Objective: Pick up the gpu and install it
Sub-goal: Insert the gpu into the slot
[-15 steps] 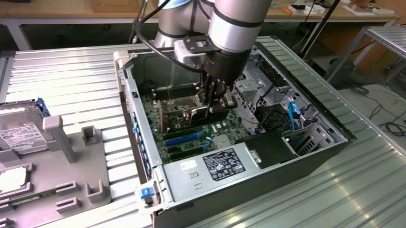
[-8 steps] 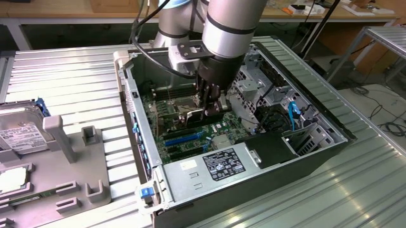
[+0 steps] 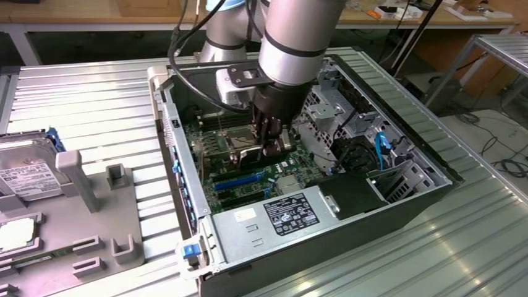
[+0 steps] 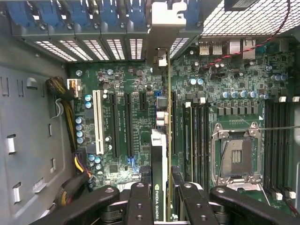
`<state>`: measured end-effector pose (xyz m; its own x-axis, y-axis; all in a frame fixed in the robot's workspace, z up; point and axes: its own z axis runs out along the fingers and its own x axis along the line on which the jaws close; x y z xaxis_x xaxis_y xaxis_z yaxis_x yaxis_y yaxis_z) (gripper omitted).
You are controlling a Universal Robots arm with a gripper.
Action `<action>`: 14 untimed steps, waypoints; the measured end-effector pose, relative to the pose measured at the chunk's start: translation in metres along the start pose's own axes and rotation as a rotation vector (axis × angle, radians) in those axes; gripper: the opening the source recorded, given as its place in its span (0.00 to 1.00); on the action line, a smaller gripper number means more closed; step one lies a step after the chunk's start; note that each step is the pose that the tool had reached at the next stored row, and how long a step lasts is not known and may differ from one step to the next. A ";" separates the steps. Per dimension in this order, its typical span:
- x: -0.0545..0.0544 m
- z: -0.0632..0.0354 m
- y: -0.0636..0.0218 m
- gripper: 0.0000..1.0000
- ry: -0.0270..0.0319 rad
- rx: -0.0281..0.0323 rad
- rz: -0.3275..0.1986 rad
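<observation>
A ribbed metal tabletop [image 3: 99, 105] is spreading across most of the exterior view, its ridges catching soft, even light. Behind it, a long wooden workbench [image 3: 83, 17] is running along the back, carrying small clutter at the exterior view's right. A second metal-framed table [image 3: 503, 43] is standing at that side, and loose cables [image 3: 511, 166] are trailing over the pale floor [image 3: 495, 139] beneath.

case [image 3: 379, 229]: open, lying on surface [image 3: 91, 93]
surface: ribbed metal
motherboard [image 4: 117, 75]: green, inside case
CPU socket [image 4: 236, 154]: silver frame, beside memory slots
PSU [image 3: 272, 219]: gray, labelled
hard drive [image 3: 25, 170]: exterior view's left, beside gray fixture [image 3: 99, 204]
</observation>
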<state>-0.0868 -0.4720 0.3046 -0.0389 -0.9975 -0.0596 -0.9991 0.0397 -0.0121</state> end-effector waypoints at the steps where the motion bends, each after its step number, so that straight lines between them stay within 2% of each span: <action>1: 0.000 0.0016 0.0001 0.27 0.0001 -0.0001 0.000; 4: 0.001 0.0066 0.0022 0.27 0.0000 0.0008 0.000; 9: -0.001 0.0093 0.0082 0.27 -0.0003 0.0027 0.000; 14: -0.006 0.0102 0.0088 0.27 0.0001 0.0024 0.002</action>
<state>-0.0952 -0.4651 0.2946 -0.0405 -0.9974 -0.0595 -0.9990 0.0414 -0.0145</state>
